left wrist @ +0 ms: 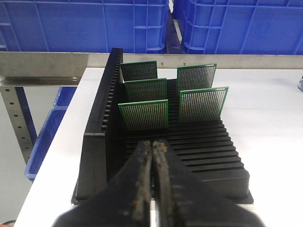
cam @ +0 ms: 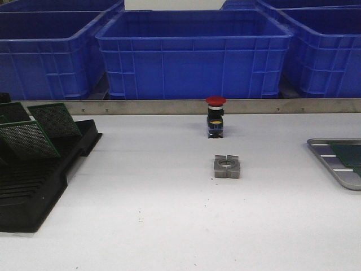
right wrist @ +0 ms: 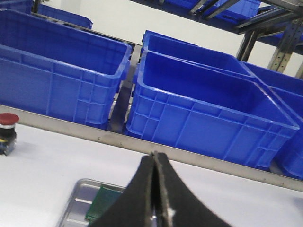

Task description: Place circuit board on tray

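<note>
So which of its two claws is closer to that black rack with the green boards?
The left. Its left gripper hangs shut just at the near end of the black rack; the right gripper is over by the tray, away from the rack.

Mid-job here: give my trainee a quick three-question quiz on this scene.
1. True or false: a circuit board already lies in the tray.
2. How many boards stand in the black rack, by the left wrist view?
3. The left gripper has its jaws: A) open B) shut, holding nothing C) shut on a board.

Key: 1 true; 2 five; 3 B.
</note>
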`<state>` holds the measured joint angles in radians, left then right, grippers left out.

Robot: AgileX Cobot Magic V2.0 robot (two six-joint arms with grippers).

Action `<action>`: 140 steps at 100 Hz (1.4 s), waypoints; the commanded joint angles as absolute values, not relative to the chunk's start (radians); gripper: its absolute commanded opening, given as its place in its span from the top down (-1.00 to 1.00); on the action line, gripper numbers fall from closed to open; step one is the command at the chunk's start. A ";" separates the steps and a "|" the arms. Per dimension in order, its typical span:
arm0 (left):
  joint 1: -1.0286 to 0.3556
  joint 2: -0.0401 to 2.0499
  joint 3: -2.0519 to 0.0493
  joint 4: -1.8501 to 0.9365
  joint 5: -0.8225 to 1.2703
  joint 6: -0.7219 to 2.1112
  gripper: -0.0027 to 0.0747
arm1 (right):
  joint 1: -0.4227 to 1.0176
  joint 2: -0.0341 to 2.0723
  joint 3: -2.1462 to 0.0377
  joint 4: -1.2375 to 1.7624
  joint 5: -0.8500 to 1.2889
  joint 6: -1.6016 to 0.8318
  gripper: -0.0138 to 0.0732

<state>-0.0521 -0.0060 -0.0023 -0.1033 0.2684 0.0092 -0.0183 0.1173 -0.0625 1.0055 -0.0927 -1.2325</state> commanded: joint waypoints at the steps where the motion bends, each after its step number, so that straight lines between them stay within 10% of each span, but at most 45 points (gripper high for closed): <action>1: -0.051 -0.038 0.026 -0.105 0.197 0.000 0.97 | -0.042 0.084 -0.024 0.624 -0.161 -0.899 0.82; 31: -0.051 -0.038 0.026 -0.105 0.197 0.000 0.97 | -0.124 -0.032 0.031 -0.163 0.094 0.121 0.82; 140: -0.051 -0.038 0.026 -0.105 0.197 0.000 0.97 | -0.123 -0.030 0.029 -0.073 0.018 0.064 0.82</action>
<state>-0.0521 -0.0060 -0.0023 -0.1033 0.2705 0.0092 -0.1182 -0.0105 0.0283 -0.0752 0.1014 0.0755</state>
